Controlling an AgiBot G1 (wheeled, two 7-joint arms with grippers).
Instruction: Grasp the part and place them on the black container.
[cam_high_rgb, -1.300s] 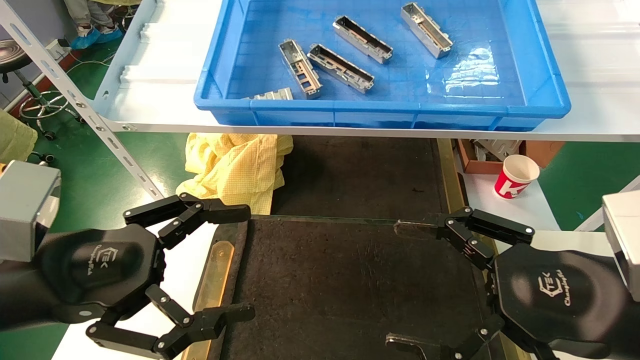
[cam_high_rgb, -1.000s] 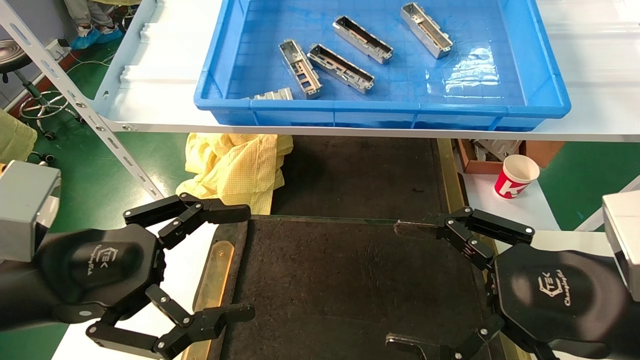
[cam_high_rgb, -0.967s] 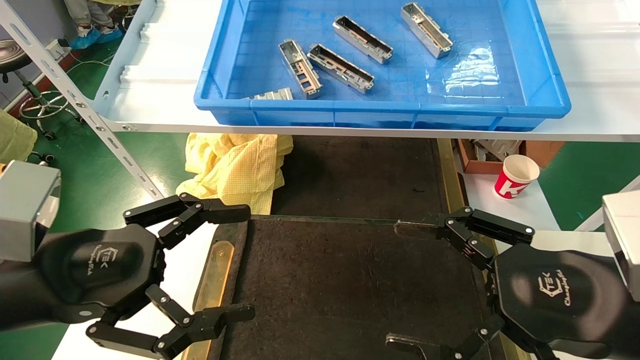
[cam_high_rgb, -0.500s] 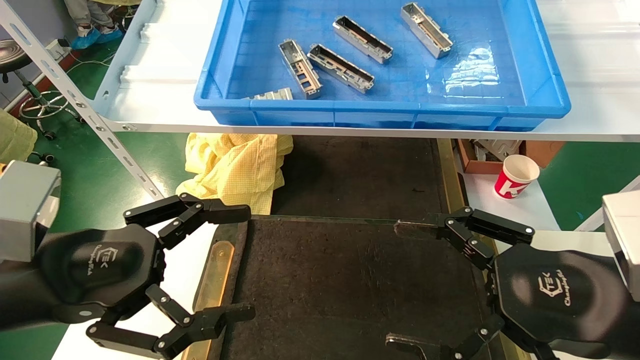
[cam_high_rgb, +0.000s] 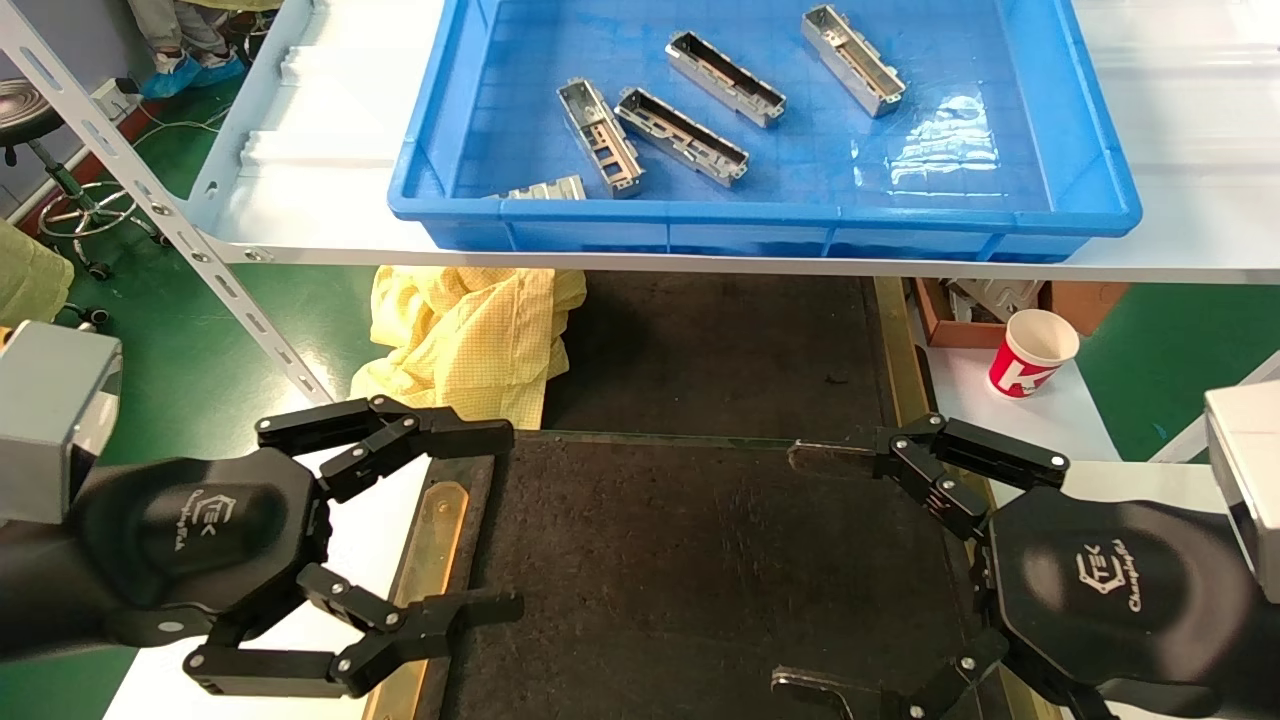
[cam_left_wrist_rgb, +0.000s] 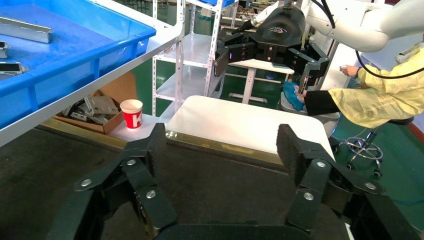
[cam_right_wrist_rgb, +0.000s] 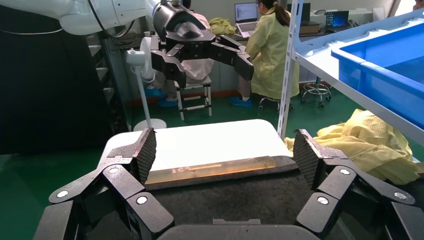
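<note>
Silver channel-shaped parts (cam_high_rgb: 681, 136) lie slantwise in the blue crate (cam_high_rgb: 1090, 190); left gripper (cam_high_rgb: 490, 520) and right gripper (cam_high_rgb: 800, 570) gape empty over the black tray (cam_high_rgb: 700, 560).

The crate (cam_high_rgb: 1085, 190) sits on a raised shelf (cam_high_rgb: 300, 215) at the far side, holding five parts: one part (cam_high_rgb: 598, 137) just left of a second part (cam_high_rgb: 681, 137), a third part (cam_high_rgb: 725, 78) behind them, a fourth part (cam_high_rgb: 853, 60) farthest right, a fifth part (cam_high_rgb: 545, 188) against the near wall. Below, nearer the robot, the black container (cam_high_rgb: 700, 560) lies on the desk (cam_high_rgb: 1040, 410). The left end effector (cam_high_rgb: 488, 522) hangs over its left edge, the right end effector (cam_high_rgb: 800, 570) over its right side. A cup (cam_high_rgb: 1033, 352) stands right of the container, a cloth (cam_high_rgb: 470, 330) behind its left corner
</note>
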